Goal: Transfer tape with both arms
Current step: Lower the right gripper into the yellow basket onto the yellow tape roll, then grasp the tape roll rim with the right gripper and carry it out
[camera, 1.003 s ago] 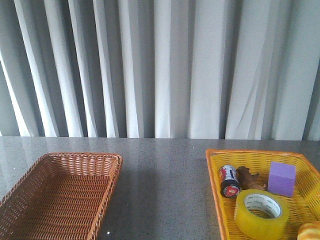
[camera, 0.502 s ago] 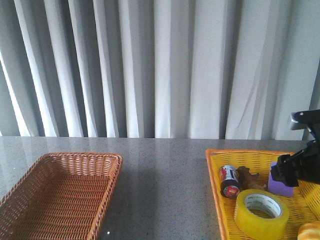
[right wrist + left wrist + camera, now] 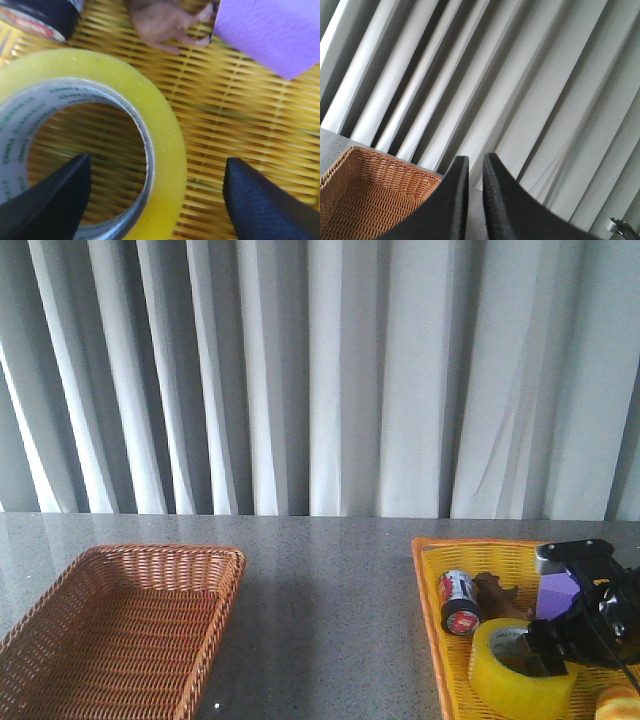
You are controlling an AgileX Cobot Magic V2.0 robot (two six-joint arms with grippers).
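Observation:
The yellow tape roll (image 3: 515,675) lies flat in the yellow basket (image 3: 430,585) at the right. In the right wrist view the tape (image 3: 150,120) fills much of the left half of the frame, its white printed core facing up. My right gripper (image 3: 157,172) is open and straddles the roll's wall: one finger (image 3: 60,195) sits inside the core hole, the other finger (image 3: 260,200) outside the roll. In the front view the right gripper (image 3: 550,652) hangs right over the roll. My left gripper (image 3: 475,162) is shut and empty, held in the air facing the curtain; it does not show in the front view.
A red-and-black can (image 3: 459,602), a brown figure (image 3: 498,595) and a purple block (image 3: 562,592) lie behind the tape in the yellow basket. An orange item (image 3: 620,705) sits at its near right corner. A brown wicker basket (image 3: 110,630) stands at the left on the grey table.
My right arm has come into view from the right and dropped down onto the tape roll, its open fingers now straddling the roll's wall. The tape has not moved.

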